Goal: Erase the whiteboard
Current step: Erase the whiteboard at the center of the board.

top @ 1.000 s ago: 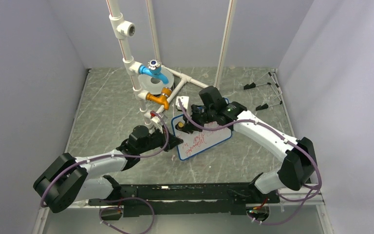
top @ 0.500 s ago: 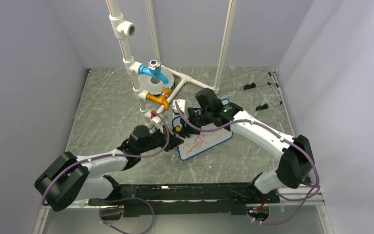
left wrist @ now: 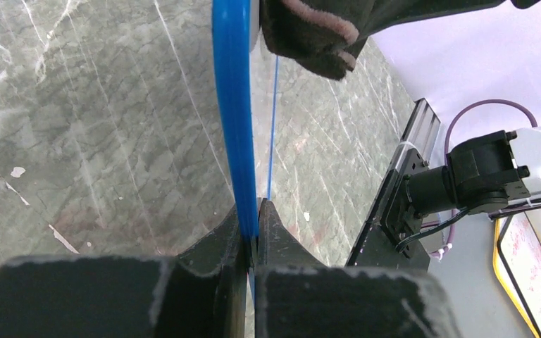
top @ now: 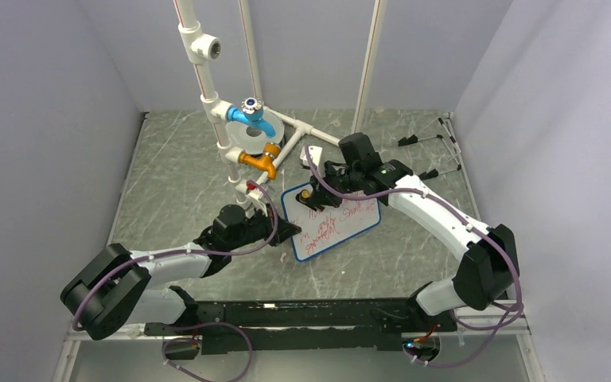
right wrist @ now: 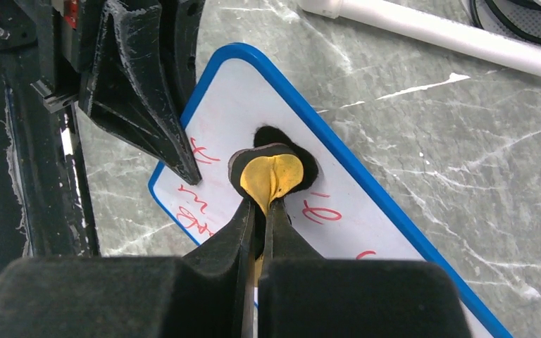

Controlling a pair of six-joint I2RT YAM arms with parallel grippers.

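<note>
Whiteboard [top: 336, 225] sat mid-frame on the desk [top: 171, 179], left end effector [left wrist: 253, 215] clamped on its blue rim, right end effector [right wrist: 262, 205] pinching a yellow eraser pad [right wrist: 273, 172] against its upper-left corner.

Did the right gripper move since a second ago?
Yes. The right gripper slid back and to the right across the whiteboard, ending nearer the white pole.
</note>
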